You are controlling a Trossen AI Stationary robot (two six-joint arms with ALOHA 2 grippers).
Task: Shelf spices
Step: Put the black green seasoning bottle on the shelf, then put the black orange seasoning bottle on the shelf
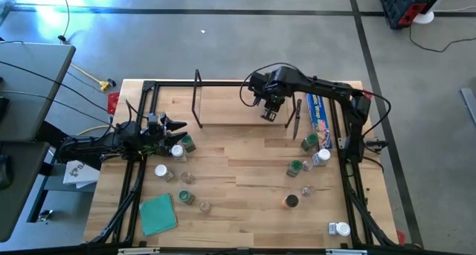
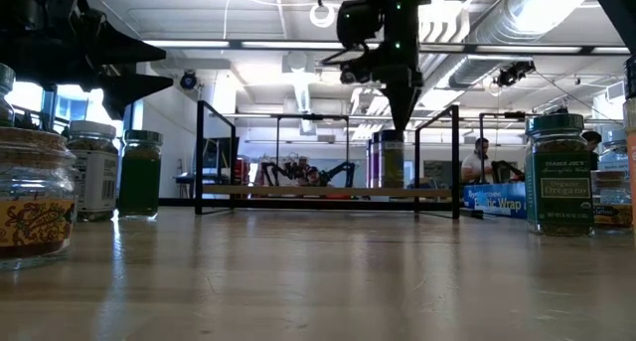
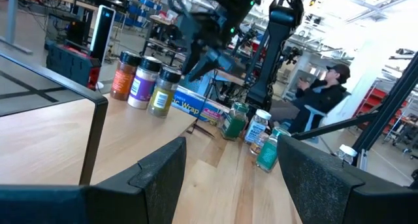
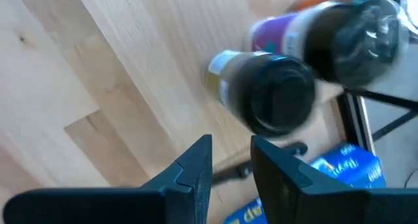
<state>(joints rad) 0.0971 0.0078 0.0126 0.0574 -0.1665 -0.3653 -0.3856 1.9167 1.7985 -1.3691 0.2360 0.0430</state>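
The shelf [image 1: 238,110] stands at the table's far side, a wooden board between black end frames. Three jars rest upright on its right end [image 3: 144,80]; two black-lidded ones show under my right gripper [image 4: 281,96]. My right gripper [image 4: 232,162] hovers just above them [image 2: 405,122], fingers pointing down, narrowly open and empty. My left gripper [image 3: 228,185] is partly open and empty, raised over the table's left side [image 1: 178,125] near a cluster of jars [image 1: 178,149]. More jars stand on the right [image 1: 310,155].
A long blue wrap box [image 1: 320,117] lies by the shelf's right end frame. A flat teal square [image 1: 158,214] lies near the left front. One jar stands upright at the right front [image 1: 338,228]. A seated person [image 3: 326,87] shows beyond the table.
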